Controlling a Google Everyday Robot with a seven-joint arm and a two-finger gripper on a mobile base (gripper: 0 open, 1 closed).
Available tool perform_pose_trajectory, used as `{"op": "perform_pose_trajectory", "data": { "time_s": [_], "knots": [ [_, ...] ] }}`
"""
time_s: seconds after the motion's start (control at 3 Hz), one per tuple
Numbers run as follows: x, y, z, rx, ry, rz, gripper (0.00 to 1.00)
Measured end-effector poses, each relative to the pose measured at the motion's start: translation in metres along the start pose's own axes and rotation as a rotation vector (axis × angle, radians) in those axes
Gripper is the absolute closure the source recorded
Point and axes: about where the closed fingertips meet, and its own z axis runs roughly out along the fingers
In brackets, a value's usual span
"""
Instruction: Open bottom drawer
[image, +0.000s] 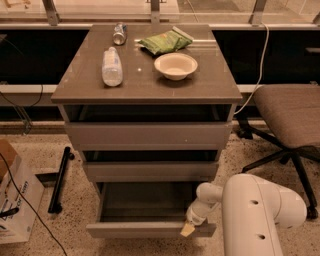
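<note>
The bottom drawer (145, 230) is a low grey-brown strip at the foot of the cabinet. It stands pulled out toward me and its plain grey floor (147, 206) shows. My gripper (191, 224) sits at the right end of the drawer front, against its top edge. My white arm (257, 217) fills the lower right. The middle drawer front (150, 171) and the taller top drawer front (147, 135) sit above it, both slightly out.
On the cabinet top (145, 85) lie a plastic bottle (112, 66), a can (119, 33), a green bag (165, 41) and a white bowl (175, 65). An office chair (290, 120) stands right. A cardboard box (12, 197) and a black bar (60, 177) lie left.
</note>
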Motion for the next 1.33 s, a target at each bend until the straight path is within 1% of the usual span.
{"op": "perform_pose_trajectory", "data": {
  "time_s": [0.33,0.67,1.0,1.33],
  "knots": [
    [0.008,0.017,0.011,-0.039,-0.011,0.064,0.23],
    [0.008,0.017,0.011,-0.039,-0.012,0.065,0.01],
    [0.015,0.063,0.03,-0.139,-0.042,0.243,0.0],
    [0.015,0.063,0.03,-0.139,-0.042,0.243,0.0]
  ]
}}
